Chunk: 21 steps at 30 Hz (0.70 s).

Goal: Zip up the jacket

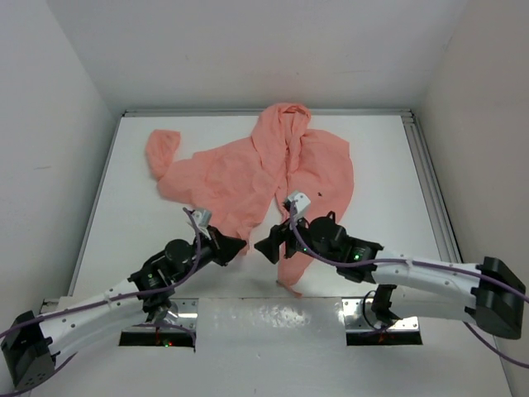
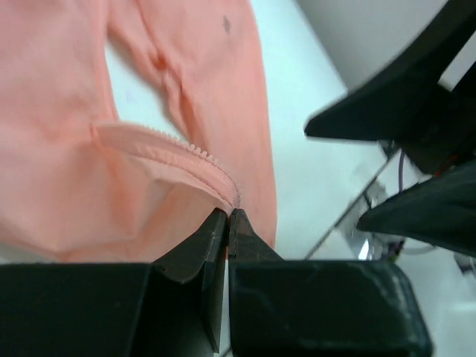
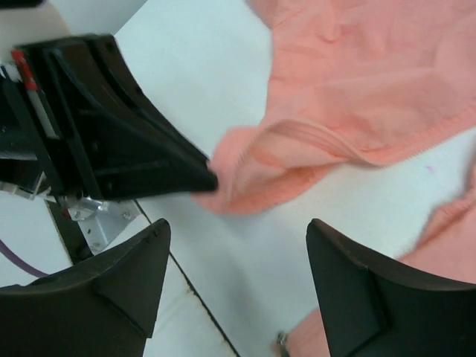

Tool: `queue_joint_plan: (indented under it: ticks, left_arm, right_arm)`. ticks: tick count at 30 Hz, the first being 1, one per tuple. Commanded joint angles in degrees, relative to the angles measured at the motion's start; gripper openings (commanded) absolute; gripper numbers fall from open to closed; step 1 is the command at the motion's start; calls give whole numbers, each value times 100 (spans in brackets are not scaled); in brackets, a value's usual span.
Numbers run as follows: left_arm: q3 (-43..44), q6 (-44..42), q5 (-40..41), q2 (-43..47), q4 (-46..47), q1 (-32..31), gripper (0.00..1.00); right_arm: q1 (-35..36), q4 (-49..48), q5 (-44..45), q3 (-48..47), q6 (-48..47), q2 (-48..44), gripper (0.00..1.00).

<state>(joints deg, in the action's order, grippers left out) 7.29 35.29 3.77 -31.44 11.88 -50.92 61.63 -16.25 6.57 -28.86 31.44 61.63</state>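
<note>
Salmon-pink jacket (image 1: 273,169) lay spread open on the white table (image 1: 388,165), with its hood at the far end. At the jacket's near hem, the left gripper (image 2: 229,216) pinched the zipper edge (image 2: 182,152), fingers closed tight. The right gripper (image 3: 238,230) hovered just beside that hem, jaws wide, holding nothing. A dark mark (image 2: 227,24) sat on the jacket's other front panel.

No readable text, label, brand, number or sign shows anywhere.
</note>
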Motion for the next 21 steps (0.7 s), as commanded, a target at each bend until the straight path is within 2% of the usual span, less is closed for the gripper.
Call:
queue_joint_plan:
  ticks: [1, 2, 3, 4, 6, 7, 14, 21]
  left_arm:
    - [97, -452, 713, 288, 807, 38, 0]
    - [141, -505, 722, 279, 807, 38, 0]
    - [211, -488, 713, 261, 807, 38, 0]
    - [229, -470, 661, 270, 877, 38, 0]
    - [220, -391, 546, 305, 1139, 38, 0]
    - [212, -348, 485, 314, 1228, 38, 0]
    - [220, -330, 335, 305, 1449, 38, 0]
    - [123, -680, 1, 306, 1677, 38, 0]
  right_arm:
    - [-1, 867, 538, 37, 169, -607, 73]
    - [7, 1000, 582, 82, 230, -704, 70]
    - [-1, 1166, 591, 109, 353, -809, 61]
    - [-1, 1473, 548, 135, 424, -845, 36]
    - [16, 1607, 434, 196, 634, -871, 8]
    - [7, 1825, 363, 284, 705, -880, 0]
    - [69, 2170, 248, 487, 1127, -661, 0]
    - [306, 2328, 660, 408, 1364, -20, 0]
